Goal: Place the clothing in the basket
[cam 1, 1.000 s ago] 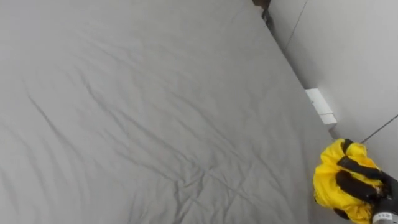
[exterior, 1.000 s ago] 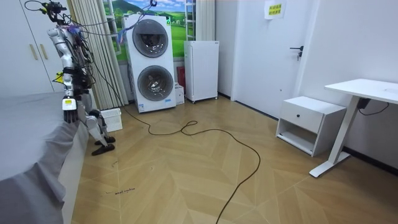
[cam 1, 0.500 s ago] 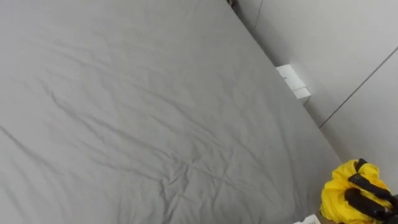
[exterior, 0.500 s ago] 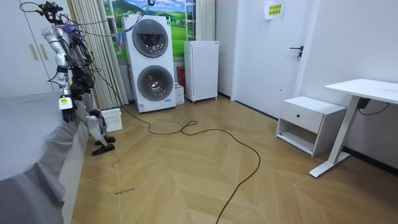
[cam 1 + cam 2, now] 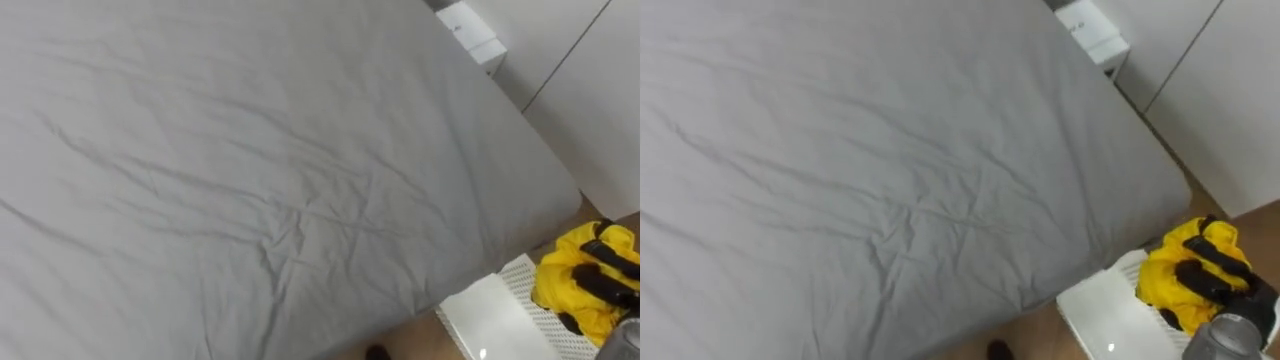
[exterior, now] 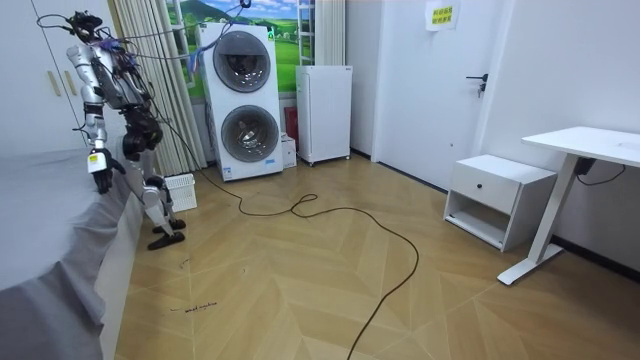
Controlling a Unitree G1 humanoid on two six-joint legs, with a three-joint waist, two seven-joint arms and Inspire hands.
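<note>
A crumpled yellow garment (image 5: pixel 583 278) hangs at the lower right, past the bed's edge, with my right hand (image 5: pixel 612 283) shut on it; the dark fingers wrap across the cloth (image 5: pixel 1185 268). Directly below and to its left sits the white perforated basket (image 5: pixel 515 322) on the wooden floor, its rim also visible in the right eye view (image 5: pixel 1102 318). In the room view I stand at the corner of the bed with the basket (image 6: pixel 180 192) by my feet. My left hand (image 6: pixel 100 178) hangs at my side over the bed's edge.
The grey bed sheet (image 5: pixel 240 170) covers most of the view, its corner dropping off near the basket. White cupboard doors (image 5: pixel 590 110) stand to the right, with a small white box (image 5: pixel 472 32) beside the bed's right edge. Stacked washing machines (image 6: pixel 240 100) stand behind me.
The camera has swung right and down, bringing the floor and basket into view beneath the yellow garment. In the room view my body has turned towards the basket. My right hand still holds the garment.
</note>
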